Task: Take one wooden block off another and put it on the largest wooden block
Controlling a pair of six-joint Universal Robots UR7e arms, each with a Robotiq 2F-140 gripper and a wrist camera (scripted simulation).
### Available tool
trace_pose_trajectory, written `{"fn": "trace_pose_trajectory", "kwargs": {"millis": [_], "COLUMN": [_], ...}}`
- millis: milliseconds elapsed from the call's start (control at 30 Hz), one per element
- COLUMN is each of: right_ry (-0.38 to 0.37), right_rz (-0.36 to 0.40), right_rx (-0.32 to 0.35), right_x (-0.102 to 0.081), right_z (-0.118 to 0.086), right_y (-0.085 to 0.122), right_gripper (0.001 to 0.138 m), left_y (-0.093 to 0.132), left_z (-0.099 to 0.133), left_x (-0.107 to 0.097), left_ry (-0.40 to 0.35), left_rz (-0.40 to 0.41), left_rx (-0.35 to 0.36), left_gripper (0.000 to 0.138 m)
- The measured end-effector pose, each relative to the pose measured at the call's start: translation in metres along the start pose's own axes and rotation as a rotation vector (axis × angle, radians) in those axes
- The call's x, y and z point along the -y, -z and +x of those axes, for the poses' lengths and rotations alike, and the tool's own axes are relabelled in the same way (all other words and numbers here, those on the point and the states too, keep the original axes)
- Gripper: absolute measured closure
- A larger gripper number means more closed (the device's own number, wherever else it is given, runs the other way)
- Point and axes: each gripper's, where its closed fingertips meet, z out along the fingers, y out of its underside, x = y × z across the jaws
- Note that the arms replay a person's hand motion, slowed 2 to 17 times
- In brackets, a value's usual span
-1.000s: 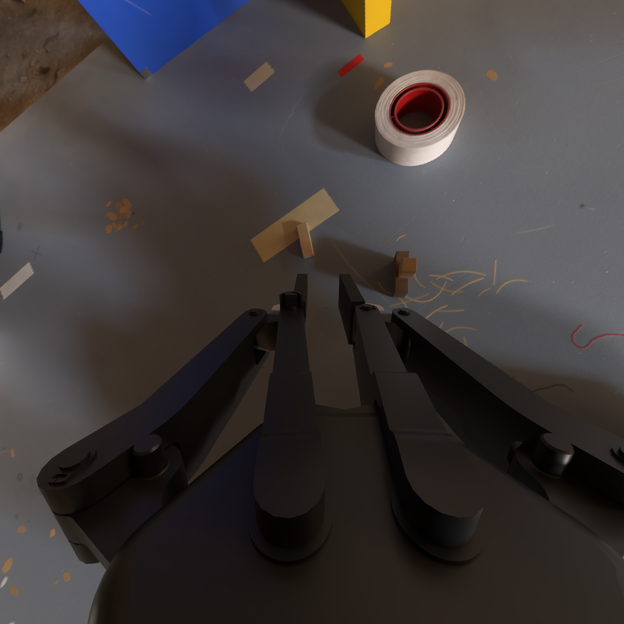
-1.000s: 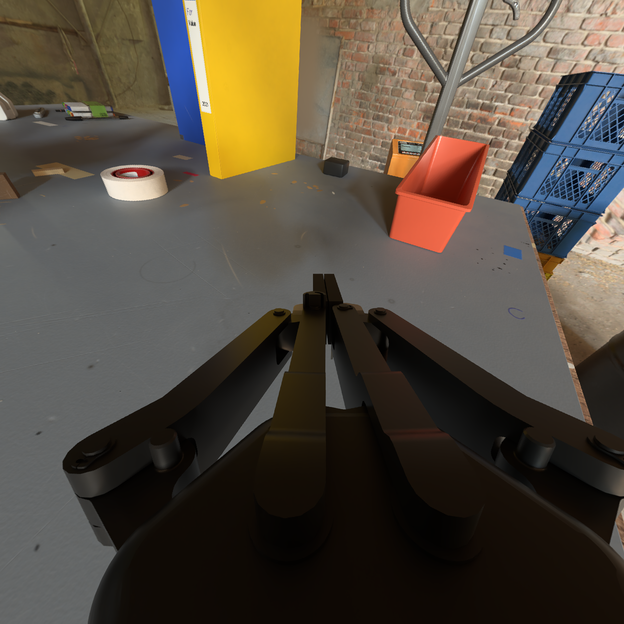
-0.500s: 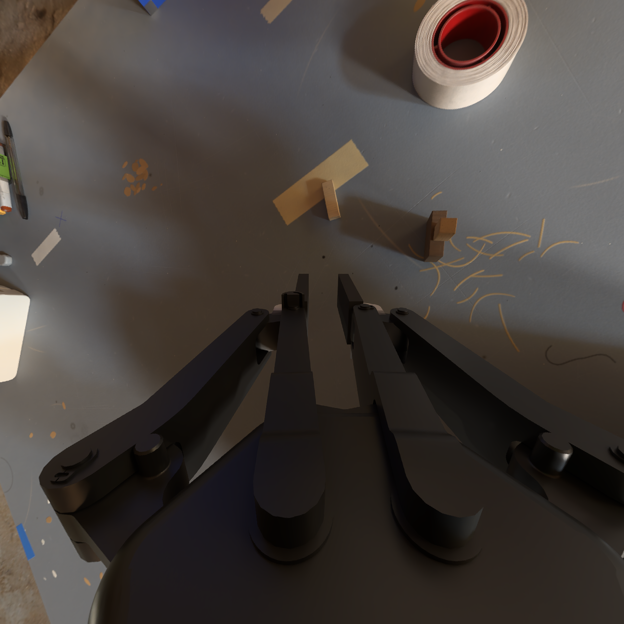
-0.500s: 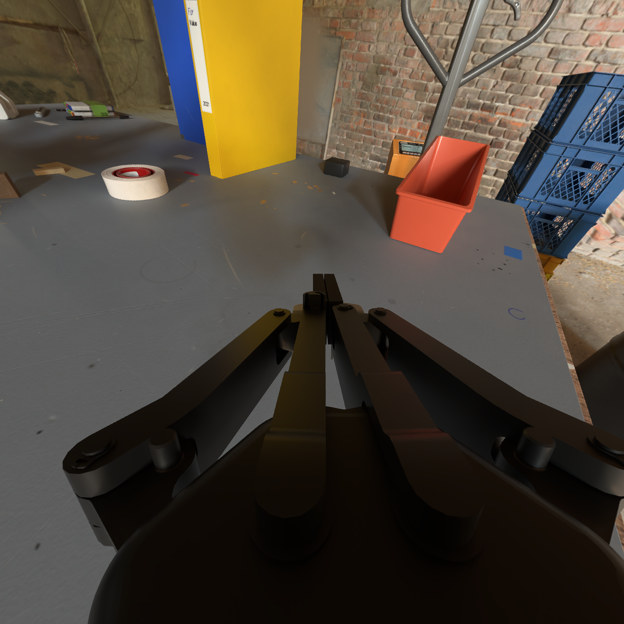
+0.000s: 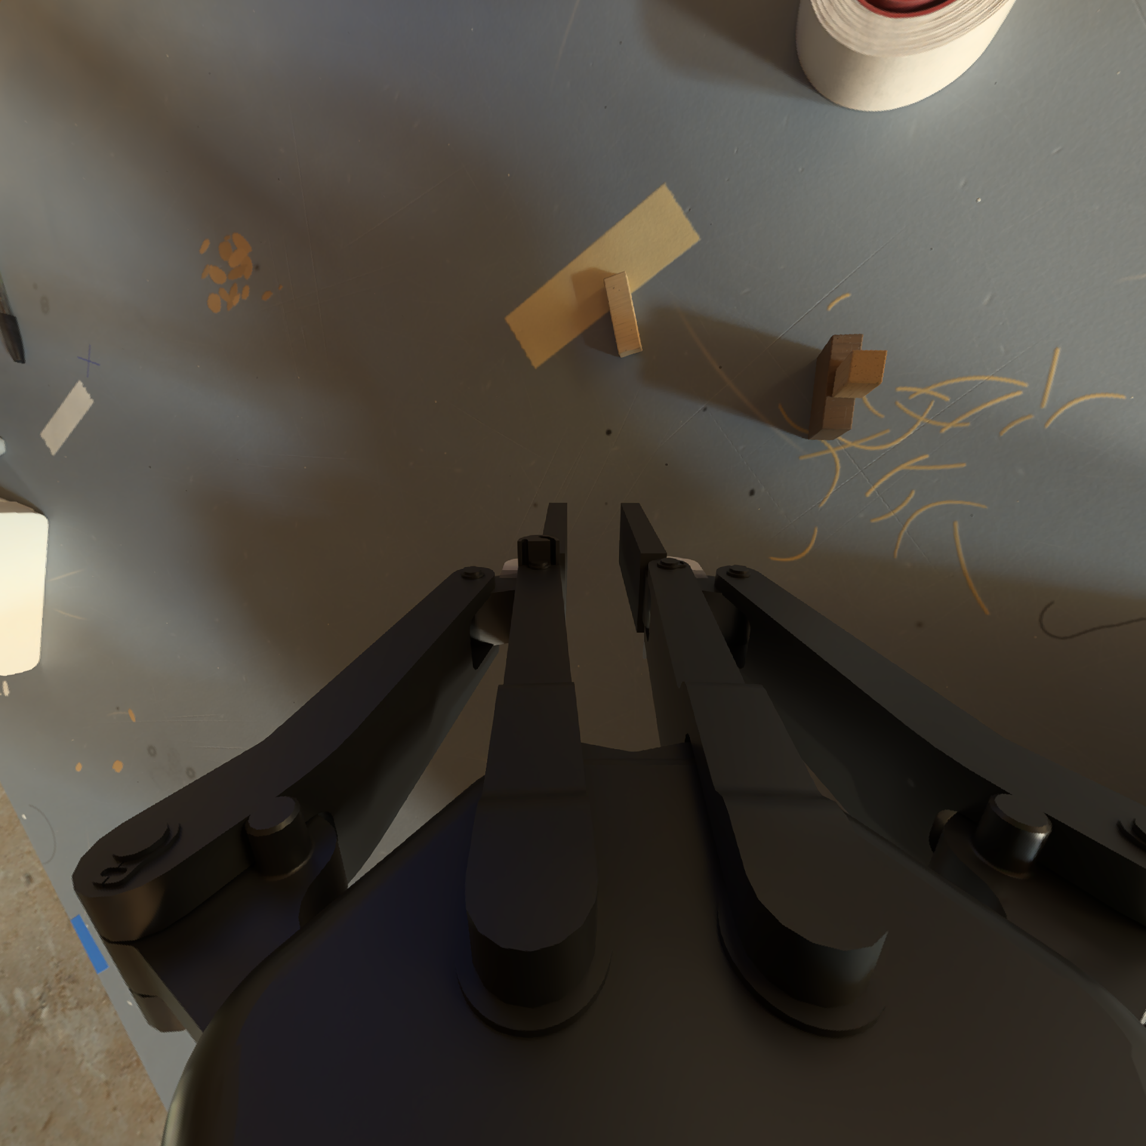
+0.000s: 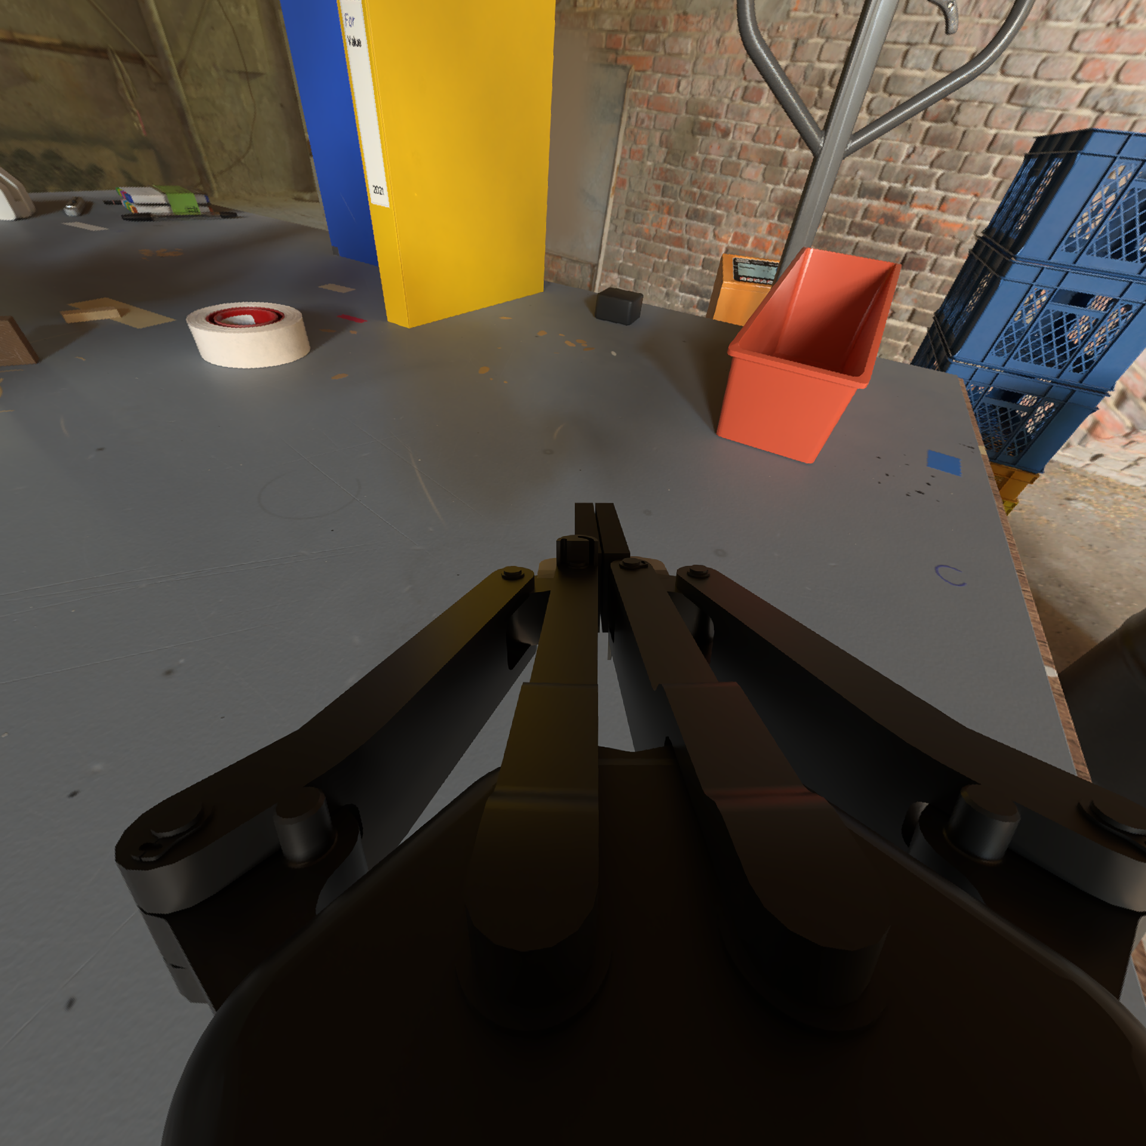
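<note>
Left wrist view: we have the small block [image 5: 622,314] lying on the flat block's [image 5: 601,273] near edge, the stacked block pair [image 5: 842,384] on the table [image 5: 347,155] well to their right, tape roll [image 5: 893,56] beyond. Right wrist view: we see the bin [image 6: 800,366] right of the binder [image 6: 459,155], crates [image 6: 1054,297] behind the bin, off the table.

Matte black throughout: left tool [image 5: 592,518] and right tool [image 6: 594,518], each with two slim flat-padded fingers, curved outer linkage bars, round pivot pins, small screw heads, rounded dark housing behind.
</note>
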Motion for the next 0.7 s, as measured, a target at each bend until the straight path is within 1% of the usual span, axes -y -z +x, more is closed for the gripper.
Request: {"fn": "trace_pose_trajectory", "kwargs": {"millis": [400, 700], "right_ry": [0.004, 0.001], "right_rz": [-0.003, 0.0], "right_rx": [0.003, 0.003], "right_x": [0.0, 0.0], "right_z": [-0.001, -0.001], "right_y": [-0.001, 0.0], "right_gripper": [0.138, 0.138], "left_y": [-0.007, -0.015], "left_z": [0.0, 0.001], "left_x": [0.0, 0.001], "left_ry": [-0.011, -0.049], "left_rz": [-0.037, -0.084], "left_rx": [-0.025, -0.036], "left_gripper": [0.115, 0.112]}}
